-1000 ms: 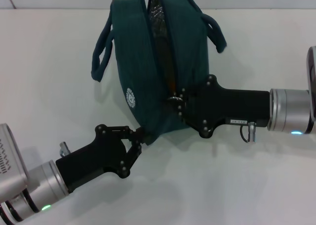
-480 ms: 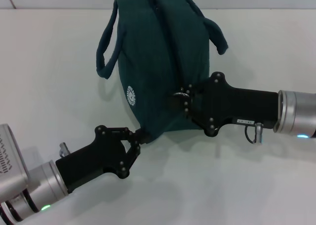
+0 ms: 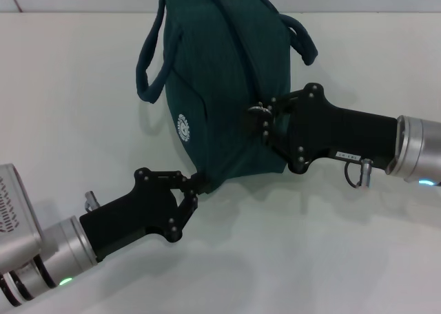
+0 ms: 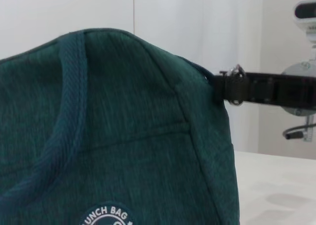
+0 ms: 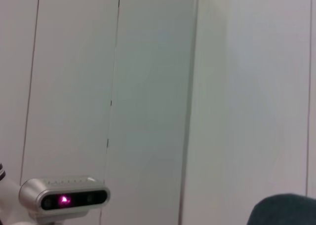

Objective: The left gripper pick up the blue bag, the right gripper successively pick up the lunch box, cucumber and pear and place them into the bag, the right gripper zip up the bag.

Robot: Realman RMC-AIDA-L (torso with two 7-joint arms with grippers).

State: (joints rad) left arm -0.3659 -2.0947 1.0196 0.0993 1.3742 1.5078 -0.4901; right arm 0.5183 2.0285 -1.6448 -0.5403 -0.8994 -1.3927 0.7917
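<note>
Your left pincer (image 3: pixel 195 188) pinches the soft, floppy blue bag's (image 3: pixel 220 93) lower corner while the right pincer (image 3: pixel 260 121) grips its zipper pull, so tug gently.

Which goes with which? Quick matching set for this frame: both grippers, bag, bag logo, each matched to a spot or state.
Column 1:
1. left gripper
2. right gripper
3. blue bag
4. round white logo

Column 2:
A. at the zipper pull on the bag's seam
B. printed on the bag's side panel
C. pinching the bag's lower corner
D. tilted, zipper seam closed

Pairs: 1-C, 2-A, 3-D, 4-B
</note>
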